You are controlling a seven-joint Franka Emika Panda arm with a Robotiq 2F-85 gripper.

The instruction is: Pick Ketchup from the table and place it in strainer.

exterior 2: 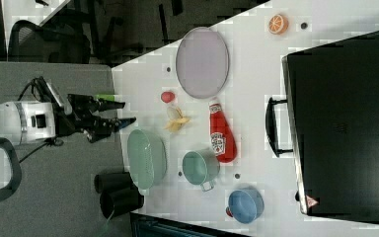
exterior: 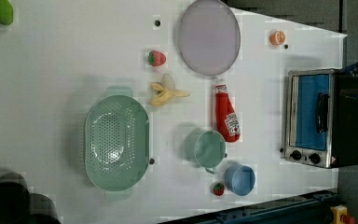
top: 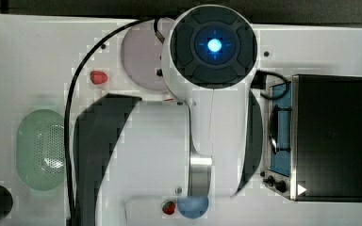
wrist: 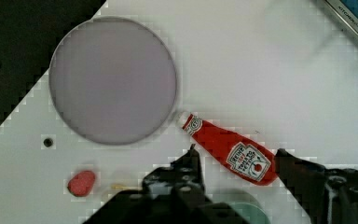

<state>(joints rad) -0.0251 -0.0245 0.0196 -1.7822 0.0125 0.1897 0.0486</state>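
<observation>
Above the Ketchup [wrist: 228,151], claw [wrist: 237,156] open, empty

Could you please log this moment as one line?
hand: open, empty, above table | Ketchup: lying on table | strainer: empty

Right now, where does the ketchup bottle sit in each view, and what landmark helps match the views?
Top view: no ketchup to point to; the arm covers the middle.
Left view: ketchup right of centre, cap up, between banana and toaster oven.
Right view: ketchup at centre, cap up.
Wrist view: ketchup lower centre, lying diagonally.
Landmark: the grey-lilac plate by the cap.
</observation>
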